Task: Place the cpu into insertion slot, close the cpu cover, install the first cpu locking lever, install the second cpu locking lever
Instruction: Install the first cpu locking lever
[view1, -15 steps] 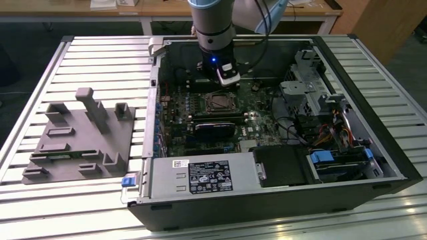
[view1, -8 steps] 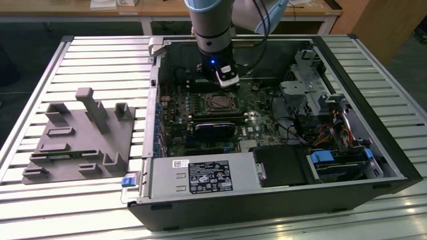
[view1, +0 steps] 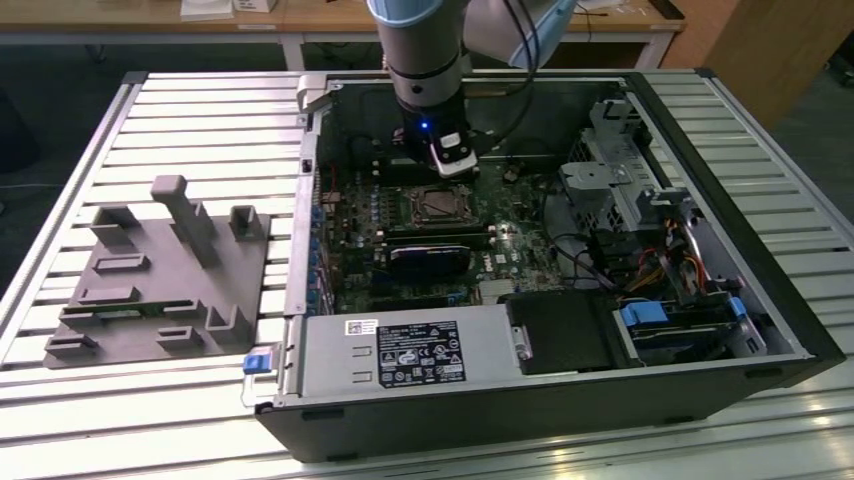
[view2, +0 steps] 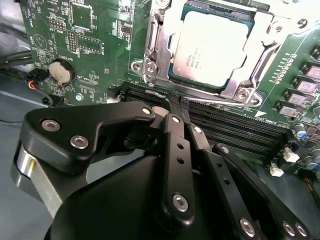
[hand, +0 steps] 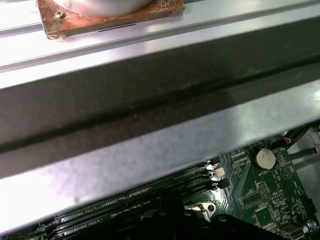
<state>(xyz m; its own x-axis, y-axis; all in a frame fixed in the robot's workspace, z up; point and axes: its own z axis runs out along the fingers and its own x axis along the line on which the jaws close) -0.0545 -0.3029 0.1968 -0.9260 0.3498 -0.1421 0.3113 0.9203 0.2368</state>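
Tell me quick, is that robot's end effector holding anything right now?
End effector: shut, holding nothing, beside the silver-grey square metal cpu seated in its socket.

The silver-grey square cpu (view2: 210, 47) is lying flat inside the insertion slot (view2: 156, 47), framed by the silvery cpu cover (view2: 260, 22), just beyond the jaws' tips.

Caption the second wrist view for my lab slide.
Gripper poised beside the insertion slot, the cpu seated under the closed cpu cover.
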